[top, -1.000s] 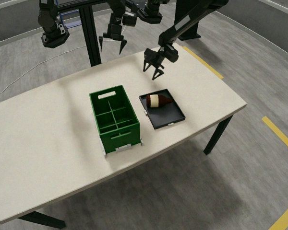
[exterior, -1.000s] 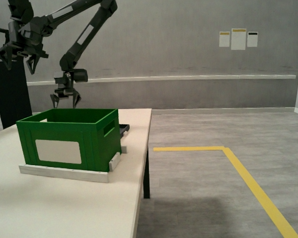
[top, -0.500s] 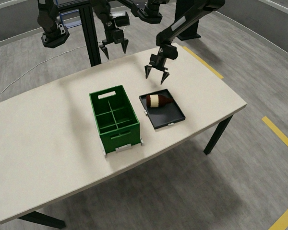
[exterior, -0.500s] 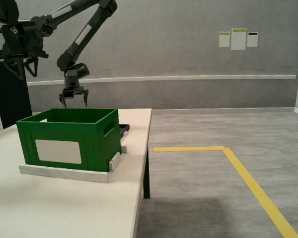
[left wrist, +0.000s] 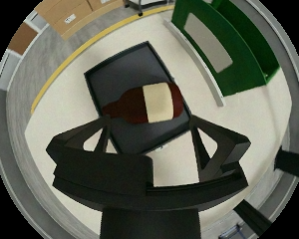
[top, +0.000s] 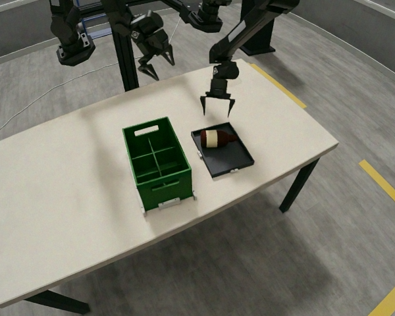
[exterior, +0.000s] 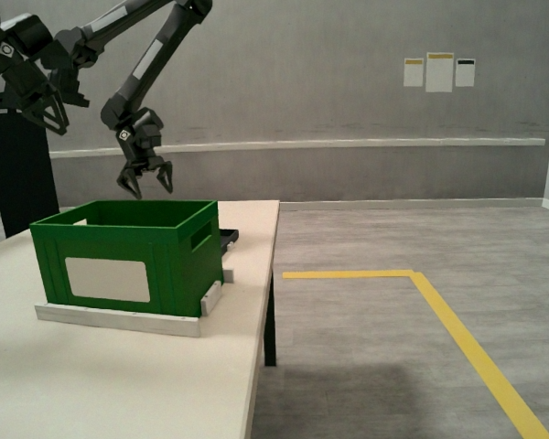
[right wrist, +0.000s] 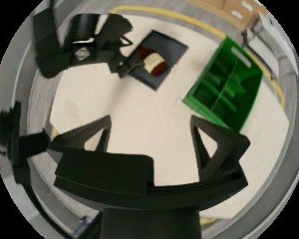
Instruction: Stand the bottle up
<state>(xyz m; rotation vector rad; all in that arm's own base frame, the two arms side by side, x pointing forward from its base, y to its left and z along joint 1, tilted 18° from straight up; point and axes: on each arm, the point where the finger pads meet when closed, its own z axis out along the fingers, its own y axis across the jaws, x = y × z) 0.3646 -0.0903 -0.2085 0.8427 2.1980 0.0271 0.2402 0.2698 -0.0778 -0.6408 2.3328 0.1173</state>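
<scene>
A brown bottle (top: pixel 216 137) with a cream label lies on its side at the far end of the dark tray (top: pixel 222 149), neck pointing right. My left gripper (top: pixel 217 106) hangs open just above and behind the tray's far edge, fingers pointing down, holding nothing. The left wrist view shows the bottle (left wrist: pixel 148 104) on the tray between the open fingers, well below them. My right gripper (top: pixel 155 64) is open and empty, high above the table's far edge. In the exterior view the crate hides the bottle.
A green crate (top: pixel 157 162) with six empty compartments sits upright in white corner brackets, just left of the tray. It also shows in the right wrist view (right wrist: pixel 225 87). The table's right edge runs close beyond the tray. A black frame post (top: pixel 124 57) stands behind the table.
</scene>
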